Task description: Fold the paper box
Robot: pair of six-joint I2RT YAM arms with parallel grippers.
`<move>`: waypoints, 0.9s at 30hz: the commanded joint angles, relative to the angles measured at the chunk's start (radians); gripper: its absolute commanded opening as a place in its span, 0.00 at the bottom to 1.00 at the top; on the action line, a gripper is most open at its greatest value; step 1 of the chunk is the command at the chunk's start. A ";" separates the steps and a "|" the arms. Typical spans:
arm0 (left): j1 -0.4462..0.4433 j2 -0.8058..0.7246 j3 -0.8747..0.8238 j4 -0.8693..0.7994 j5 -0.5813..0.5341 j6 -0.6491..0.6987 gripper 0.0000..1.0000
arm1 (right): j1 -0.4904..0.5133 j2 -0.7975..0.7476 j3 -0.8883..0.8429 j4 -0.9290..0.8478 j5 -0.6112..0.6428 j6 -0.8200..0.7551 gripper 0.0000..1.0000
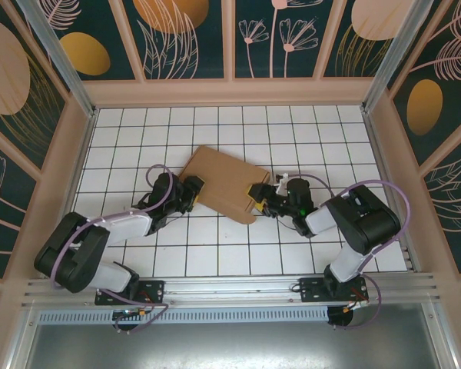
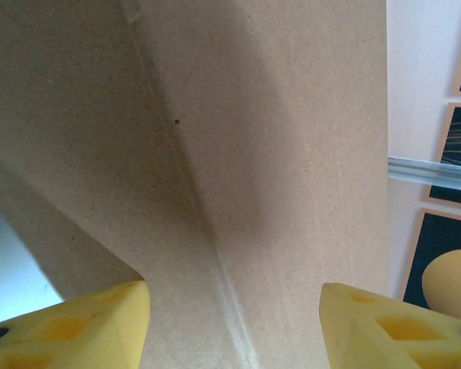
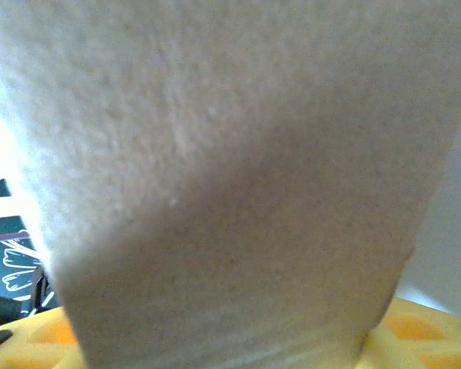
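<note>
Against the paper box (image 1: 223,184) the left fingers (image 2: 84,330) were part open, while it could not be told whether its right edge was gripped by the right fingers (image 3: 430,342).

No readable text, labels or numbers anywhere, paper box (image 1: 223,181) unmarked

Top camera looks down; wrist cameras hug box (image 1: 224,183).
</note>
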State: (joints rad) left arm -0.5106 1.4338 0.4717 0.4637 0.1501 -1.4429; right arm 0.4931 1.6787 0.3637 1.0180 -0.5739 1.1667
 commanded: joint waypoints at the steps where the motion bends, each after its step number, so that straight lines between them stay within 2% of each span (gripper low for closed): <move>1: -0.009 0.046 -0.044 0.184 0.028 -0.018 0.59 | 0.038 -0.016 0.030 0.027 -0.060 0.025 0.60; 8: -0.009 0.111 -0.048 0.384 0.059 -0.029 0.57 | 0.038 -0.048 0.050 -0.058 -0.081 0.013 0.59; 15: -0.009 0.124 -0.077 0.485 0.029 -0.003 0.55 | 0.037 -0.021 0.078 0.021 -0.157 0.127 0.53; 18: -0.009 0.106 -0.053 0.463 0.053 0.066 0.56 | 0.030 -0.030 0.096 -0.033 -0.175 0.135 0.51; 19: -0.008 0.081 -0.033 0.409 0.058 0.121 0.57 | 0.025 -0.039 0.098 -0.057 -0.173 0.130 0.50; 21: -0.009 0.001 0.045 0.161 0.041 0.329 0.60 | 0.003 -0.060 0.107 -0.135 -0.176 0.112 0.46; 23: -0.009 -0.081 0.135 -0.109 -0.020 0.624 0.60 | -0.023 -0.076 0.118 -0.213 -0.179 0.096 0.44; 25: -0.009 -0.150 0.193 -0.283 -0.096 0.836 0.59 | -0.044 -0.080 0.126 -0.249 -0.194 0.087 0.43; 27: -0.009 -0.204 0.239 -0.386 -0.119 0.997 0.55 | -0.058 -0.079 0.133 -0.265 -0.214 0.082 0.43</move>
State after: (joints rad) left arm -0.5167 1.3109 0.6380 0.3420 0.1017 -0.8474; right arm 0.4507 1.6257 0.4690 0.8200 -0.7101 1.2686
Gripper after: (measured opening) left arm 0.558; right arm 0.511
